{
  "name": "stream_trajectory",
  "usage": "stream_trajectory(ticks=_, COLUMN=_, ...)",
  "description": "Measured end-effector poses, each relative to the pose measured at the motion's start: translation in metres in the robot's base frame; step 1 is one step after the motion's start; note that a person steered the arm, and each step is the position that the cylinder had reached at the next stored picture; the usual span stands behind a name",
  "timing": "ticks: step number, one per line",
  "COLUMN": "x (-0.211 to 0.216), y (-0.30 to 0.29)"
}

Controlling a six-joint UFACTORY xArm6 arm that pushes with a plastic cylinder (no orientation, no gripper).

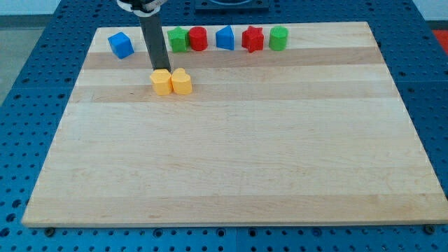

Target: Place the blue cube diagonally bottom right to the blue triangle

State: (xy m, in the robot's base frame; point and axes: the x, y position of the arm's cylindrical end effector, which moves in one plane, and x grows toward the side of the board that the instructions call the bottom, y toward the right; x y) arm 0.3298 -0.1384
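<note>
Now my tip, bare and holding nothing, sits beside the yellow blocks; the blue cube lies toward the board's top-left corner, the blue triangle along the top edge.

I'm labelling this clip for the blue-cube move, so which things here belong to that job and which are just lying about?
Belong to the job:
blue cube, at the board's top left
blue triangle, in the top row
my tip, at the top edge of the two yellow blocks

Just lying about:
yellow blocks
green blocks
red blocks

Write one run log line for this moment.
my tip: behind yellow blocks | blue cube: top left, untouched | blue triangle: top row
</note>
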Motion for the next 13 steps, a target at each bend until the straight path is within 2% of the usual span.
stream_trajectory(ticks=2, x=-0.011, y=-0.046)
stream_trajectory(ticks=4, x=-0.011, y=-0.123)
stream_trajectory(ticks=5, x=-0.028, y=-0.139)
stream_trajectory(ticks=7, x=-0.082, y=-0.139)
stream_trajectory(ticks=8, x=-0.086, y=-0.137)
stream_trajectory(ticks=11, x=-0.054, y=-0.079)
stream_trajectory(ticks=13, x=-0.052, y=-0.023)
